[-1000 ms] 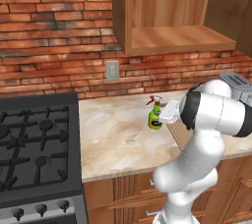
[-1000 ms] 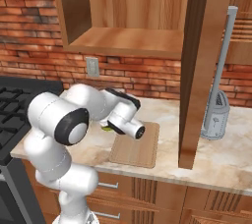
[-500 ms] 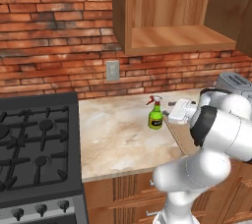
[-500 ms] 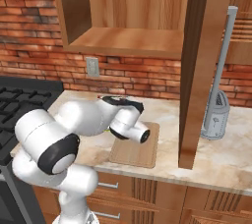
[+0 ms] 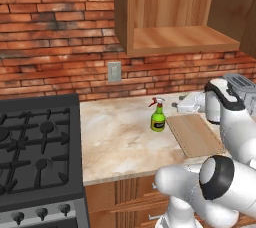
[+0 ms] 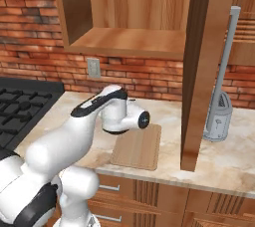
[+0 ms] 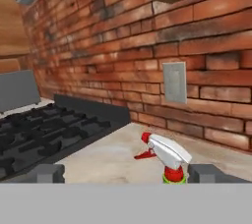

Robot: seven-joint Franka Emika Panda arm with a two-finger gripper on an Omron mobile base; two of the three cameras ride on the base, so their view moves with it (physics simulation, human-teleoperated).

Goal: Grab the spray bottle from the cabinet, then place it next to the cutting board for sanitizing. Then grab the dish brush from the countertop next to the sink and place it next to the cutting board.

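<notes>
Spray bottle stands beside cutting board — gripper spread wide, empty.

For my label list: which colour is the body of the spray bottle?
Green; the spray bottle shows it best in the left base view.

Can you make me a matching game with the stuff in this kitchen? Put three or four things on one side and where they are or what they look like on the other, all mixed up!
Things:
1. spray bottle
2. cutting board
3. cabinet
4. gripper

Descriptions:
A. on the wall, shelf bare
B. green, standing on the countertop
C. open, holding nothing
D. flat, lying right of the bottle in the left base view

Pairs: 1-B, 2-D, 3-A, 4-C
</notes>
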